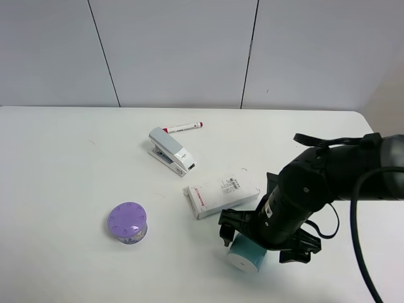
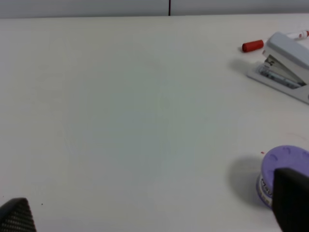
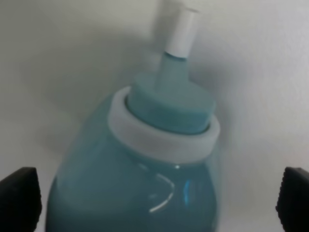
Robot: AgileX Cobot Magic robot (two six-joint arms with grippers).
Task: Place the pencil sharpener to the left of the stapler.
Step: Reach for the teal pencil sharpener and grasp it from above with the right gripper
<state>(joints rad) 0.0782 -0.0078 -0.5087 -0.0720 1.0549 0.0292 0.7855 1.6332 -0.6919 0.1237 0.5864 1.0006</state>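
Right gripper (image 1: 259,247) sits low over the table (image 1: 63,177), fingers spread wide and straddling the sharpener (image 1: 245,257). The wrist view shows a clear gap on one side, so nothing is gripped. The sharpener appears to lie on its side, white cap pointing away from the wrist camera. It sits at 5 o'clock from the stapler (image 1: 172,151), well apart, with the box (image 1: 222,196) between them. Marker (image 1: 183,127) is just beside the stapler at 12 o'clock, purple container (image 1: 127,222) at 7 o'clock. Left gripper (image 2: 153,205) has its fingers spread wide, with nothing between them.
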